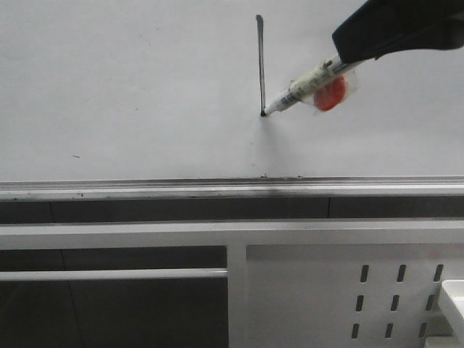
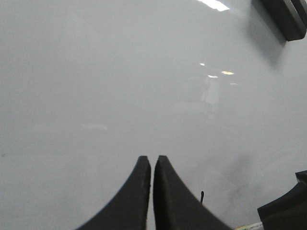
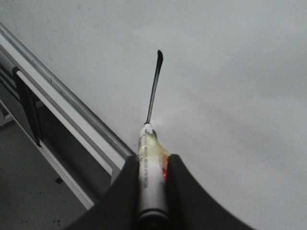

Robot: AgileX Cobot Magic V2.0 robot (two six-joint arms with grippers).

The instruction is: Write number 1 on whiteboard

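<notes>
- Black ink made a thin upright stroke, the number 1 (image 1: 260, 64), on the whiteboard (image 1: 130, 87); I saw it slightly thicker at its top end.
- My front camera showed the stroke right of the board's middle, well above the silver rail (image 1: 145, 190) along the board's lower edge.
- I had the right pincer (image 3: 152, 191) clamped on the marker (image 1: 301, 87), one dark finger on each side of the white barrel in the right wrist view.
- The marker slanted down from the upper right, and its tip (image 1: 264, 112) met the board at the bottom end of the stroke.
- A red disc (image 1: 330, 94) sat on the barrel under clear tape, just below the pincer body.
- I saw the left pincer (image 2: 151, 163) with its two black fingertips pressed together, holding nothing, close over bare glossy board.
- From the left wrist camera a short piece of the dark stroke (image 2: 202, 195) showed beside those fingers.
- Below the rail, the front camera showed a white perforated metal frame (image 1: 326, 290) with dark slots.
</notes>
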